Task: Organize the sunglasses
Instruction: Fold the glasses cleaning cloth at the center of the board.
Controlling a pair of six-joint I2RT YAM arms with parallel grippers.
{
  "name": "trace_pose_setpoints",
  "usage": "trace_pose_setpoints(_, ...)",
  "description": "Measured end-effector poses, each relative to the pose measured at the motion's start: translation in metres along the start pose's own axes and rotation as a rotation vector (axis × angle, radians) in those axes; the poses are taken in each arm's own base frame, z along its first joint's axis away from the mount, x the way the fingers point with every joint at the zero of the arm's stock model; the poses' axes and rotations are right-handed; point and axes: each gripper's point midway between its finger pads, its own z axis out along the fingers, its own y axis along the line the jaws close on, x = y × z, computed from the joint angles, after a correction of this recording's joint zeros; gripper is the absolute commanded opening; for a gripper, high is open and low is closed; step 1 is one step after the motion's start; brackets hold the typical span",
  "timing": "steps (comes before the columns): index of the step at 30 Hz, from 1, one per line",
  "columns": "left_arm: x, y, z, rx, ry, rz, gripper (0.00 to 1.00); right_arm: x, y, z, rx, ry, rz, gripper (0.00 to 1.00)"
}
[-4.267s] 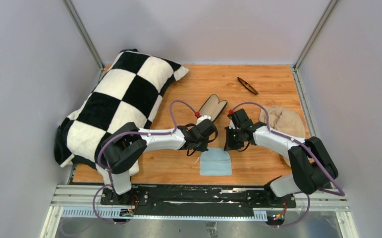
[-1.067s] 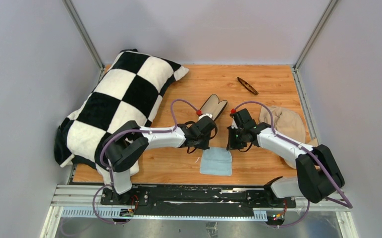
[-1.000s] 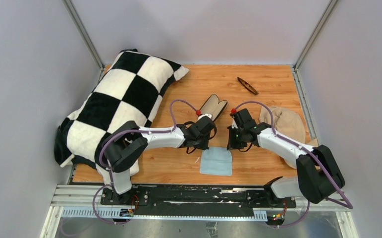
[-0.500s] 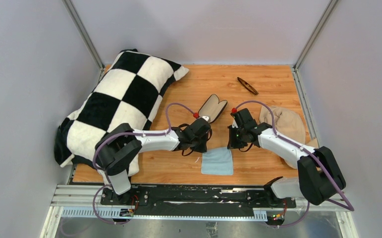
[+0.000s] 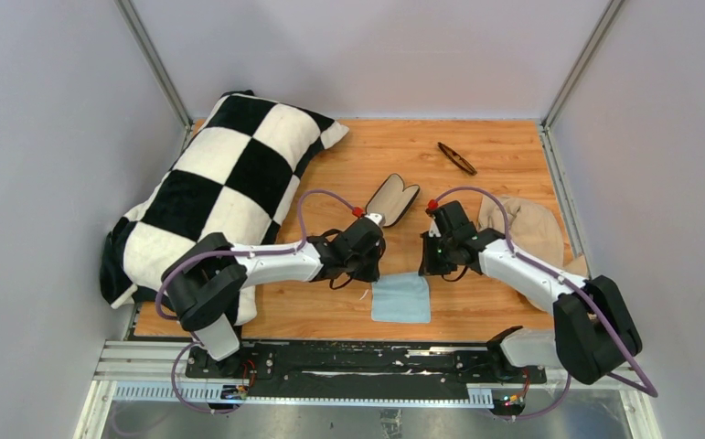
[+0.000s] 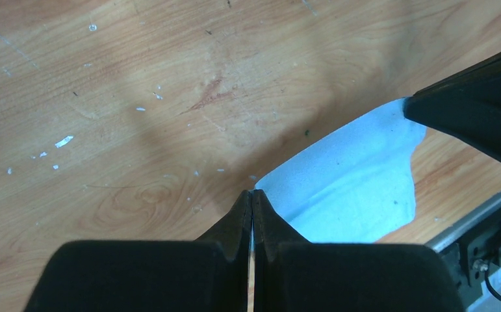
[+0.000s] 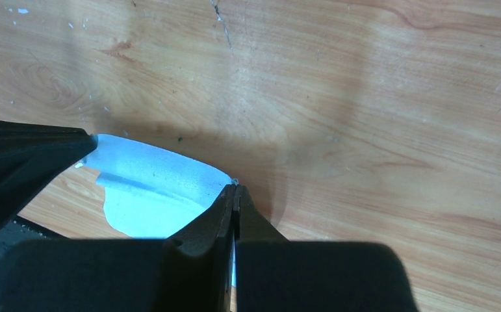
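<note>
The sunglasses [image 5: 456, 157] lie folded right of centre near the back of the wooden table, away from both arms. The black case [image 5: 394, 198] lies open with its beige lining up, just beyond the two wrists. A light blue cloth [image 5: 401, 298] lies near the front edge. My left gripper [image 5: 372, 273] is shut on the cloth's [image 6: 351, 188] far left corner, tips just above the table [image 6: 253, 192]. My right gripper [image 5: 424, 272] is shut on the cloth's [image 7: 150, 188] far right corner [image 7: 235, 188]. Each wrist view shows the other gripper's dark finger at its edge.
A large black-and-white checked pillow [image 5: 220, 192] fills the left side of the table. A crumpled beige cloth [image 5: 524, 224] lies at the right, beside the right forearm. Grey walls with metal posts close in the table on three sides.
The left arm's elbow has swung left and its wrist has drawn slightly back from the case, leaving more of the case showing. The right arm and the cloth have barely moved.
</note>
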Motion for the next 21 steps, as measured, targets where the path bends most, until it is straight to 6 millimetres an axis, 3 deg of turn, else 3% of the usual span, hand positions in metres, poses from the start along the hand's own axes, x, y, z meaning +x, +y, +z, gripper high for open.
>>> trace_pose_setpoints(9, -0.006, -0.012, -0.018, 0.054, -0.03, 0.005, 0.0, 0.009, 0.0, -0.007, -0.018, -0.009, -0.004, 0.0)
trace_pose_setpoints(21, 0.024, -0.019, -0.019, 0.084, 0.044, 0.034, 0.0, 0.024, 0.003, -0.02, -0.056, 0.0, -0.029, 0.0)
